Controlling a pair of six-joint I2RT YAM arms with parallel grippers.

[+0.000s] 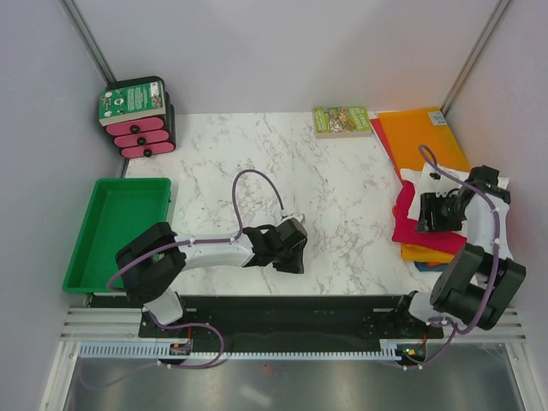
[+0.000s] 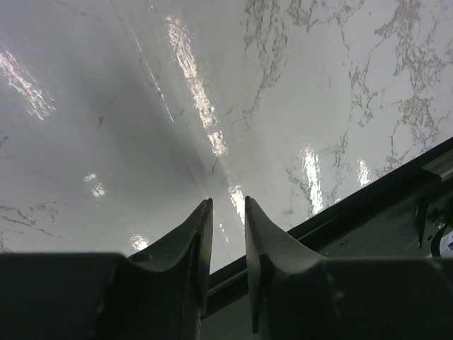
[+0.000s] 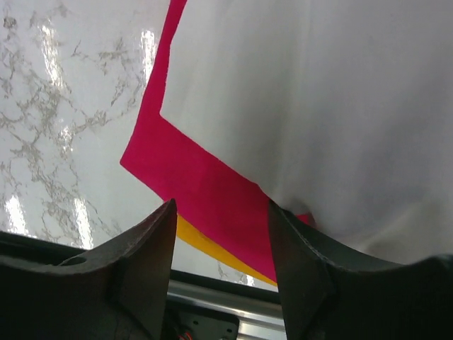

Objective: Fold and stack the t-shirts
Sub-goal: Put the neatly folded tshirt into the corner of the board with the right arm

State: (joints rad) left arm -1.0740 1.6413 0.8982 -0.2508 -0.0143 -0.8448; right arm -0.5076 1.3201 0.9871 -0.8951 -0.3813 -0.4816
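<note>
Shirt stack [image 1: 409, 228] at the right edge of the table [image 1: 342, 188].
Left gripper [image 2: 228, 212], fingers slightly apart and empty, hangs over the table's front. Right gripper [image 3: 221, 207], half open and clamping nothing visible, is over the white shirt [image 3: 318, 92], which lies on the magenta shirt [image 3: 205, 180] and the orange shirt [image 1: 424, 137].

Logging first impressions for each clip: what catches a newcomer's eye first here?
The bright stack of shirts on the right, white on top of magenta, with the right gripper open just over it. Next, the green tray on the left.
</note>
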